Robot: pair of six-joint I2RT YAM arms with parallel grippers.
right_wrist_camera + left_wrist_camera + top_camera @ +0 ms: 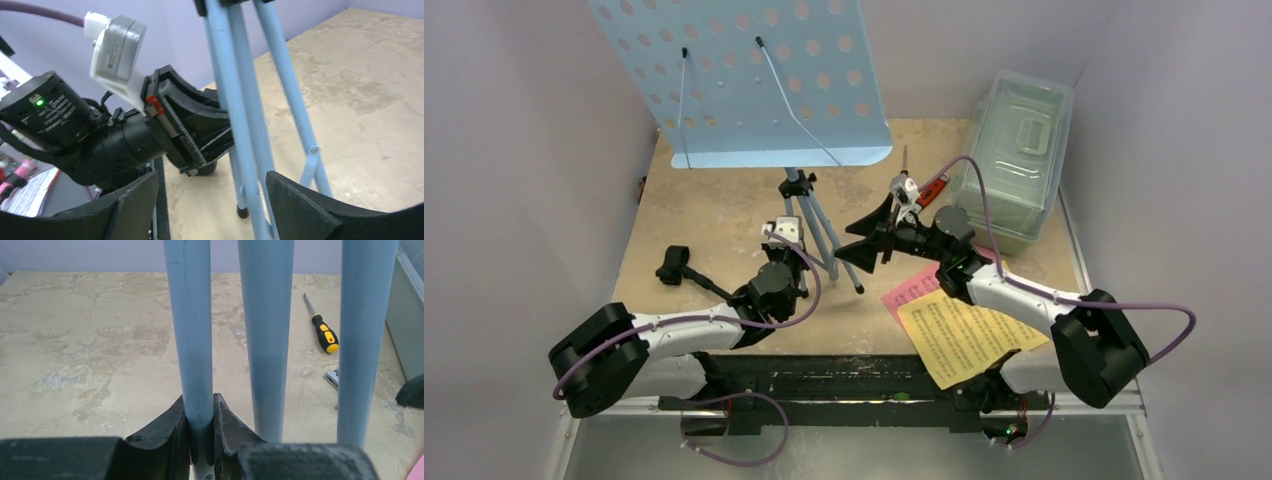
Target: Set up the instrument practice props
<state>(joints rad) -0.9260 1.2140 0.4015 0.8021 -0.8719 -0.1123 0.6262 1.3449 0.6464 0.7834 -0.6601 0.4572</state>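
Beige tabletop (714,190) between pale lilac walls carries the blue music stand (744,80) upright near its middle, the left gripper (200,407) pinching one tripod leg (189,330) about midway up while the right gripper (211,192) hangs with jaws spread wide close beside the legs.

No legible text — notation on yellow page (961,338), lower right, and white print on black motor housing (56,111) too small to read.
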